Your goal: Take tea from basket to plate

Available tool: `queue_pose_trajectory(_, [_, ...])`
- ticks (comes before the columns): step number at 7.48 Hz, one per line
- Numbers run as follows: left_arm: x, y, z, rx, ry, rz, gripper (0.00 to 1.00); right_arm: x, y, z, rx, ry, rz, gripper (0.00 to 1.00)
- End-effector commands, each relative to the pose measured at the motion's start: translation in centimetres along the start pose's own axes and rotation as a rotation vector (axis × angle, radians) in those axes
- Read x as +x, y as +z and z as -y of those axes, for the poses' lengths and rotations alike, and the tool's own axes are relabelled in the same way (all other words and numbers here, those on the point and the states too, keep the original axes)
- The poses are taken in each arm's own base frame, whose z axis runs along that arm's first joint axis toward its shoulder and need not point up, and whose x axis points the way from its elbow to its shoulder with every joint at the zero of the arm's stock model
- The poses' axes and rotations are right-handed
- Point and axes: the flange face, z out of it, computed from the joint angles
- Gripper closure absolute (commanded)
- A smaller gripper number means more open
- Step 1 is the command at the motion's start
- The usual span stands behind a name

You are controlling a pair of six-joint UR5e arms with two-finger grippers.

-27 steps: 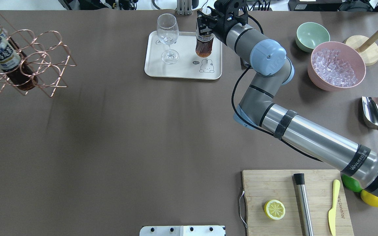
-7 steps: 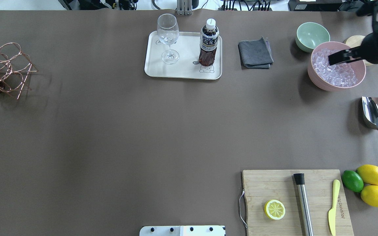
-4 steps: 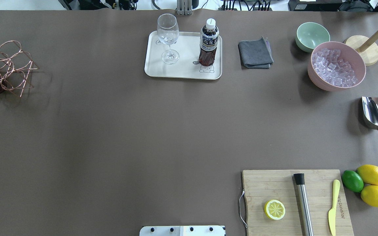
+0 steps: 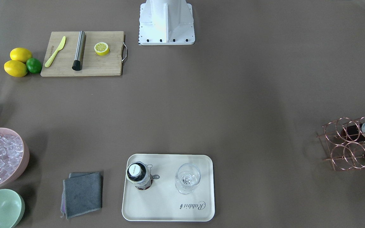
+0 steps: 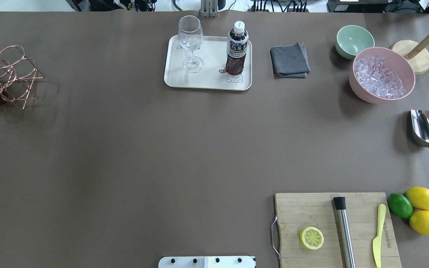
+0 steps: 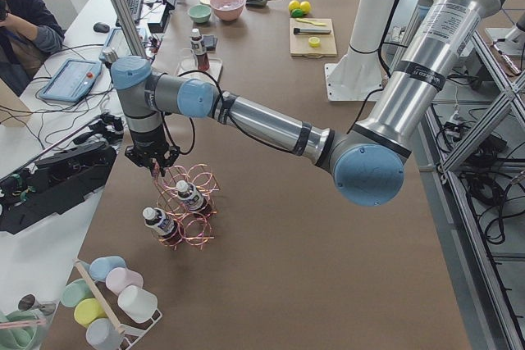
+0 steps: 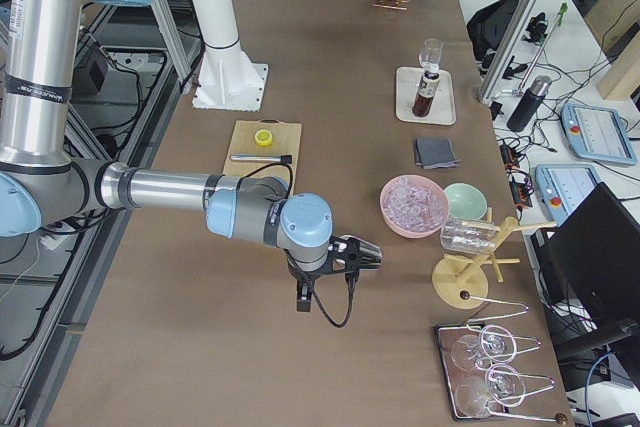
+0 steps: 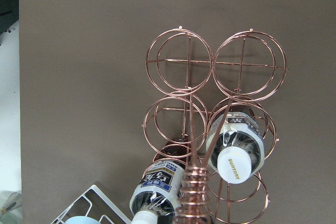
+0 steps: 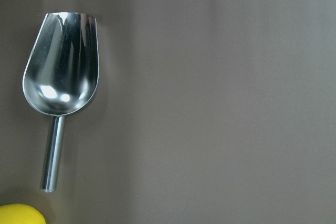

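The tea (image 5: 237,48) stands upright on the right side of the plate (image 5: 207,82), free of any gripper; it also shows in the front view (image 4: 139,175). The basket (image 5: 11,76) sits at the far left table edge with two more bottles (image 8: 236,148) in its slots. My left gripper (image 6: 153,165) is right at the basket's coiled handle (image 8: 193,192); I cannot tell whether it is open or shut. My right gripper (image 7: 368,255) hovers over the steel scoop (image 9: 62,82), far from the plate; I cannot tell its state either.
A stemmed glass (image 5: 191,42) stands on the plate's left side. A grey cloth (image 5: 289,59), a green bowl (image 5: 354,40) and a pink bowl of ice (image 5: 382,74) lie to the right. A cutting board (image 5: 333,227) sits at the near right.
The right gripper let go of the tea on the plate and left the overhead view to the right. The basket came down from a raised position and settled at the left edge.
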Motion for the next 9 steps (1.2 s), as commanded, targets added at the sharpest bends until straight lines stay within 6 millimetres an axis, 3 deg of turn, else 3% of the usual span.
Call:
queue_pose_trajectory(1, [0.1,-0.1,0.1,0.001,0.002,0.002,1.00,-0.9,1.6,1.6,-0.038,0.000,0.009,0.00])
queue_pose_trajectory(3, [0.1,-0.3,0.2,0.001,0.003,0.006,1.00,-3.3,2.9,2.7,-0.070,0.015,0.009,0.00])
queue_pose_trajectory(5, [0.2,-0.5,0.3,0.003,0.010,0.011,1.00,-3.5,2.9,3.2,-0.070,0.009,0.007,0.00])
queue_pose_trajectory(6, [0.2,-1.1,0.7,0.003,0.022,0.024,0.88,-3.4,3.0,3.1,-0.072,0.010,0.012,0.00])
queue_pose_trajectory(7, [0.0,-1.6,1.0,-0.007,0.028,0.035,0.61,-3.3,3.1,2.9,-0.075,0.012,0.012,0.00])
queue_pose_trajectory(8, [0.6,-2.2,1.7,-0.005,0.034,0.047,0.22,-3.0,3.3,2.7,-0.079,0.018,0.011,0.00])
queue_pose_trajectory(9, [1.6,-1.9,1.3,-0.001,0.011,0.048,0.02,-3.0,3.3,2.6,-0.079,0.019,0.011,0.00])
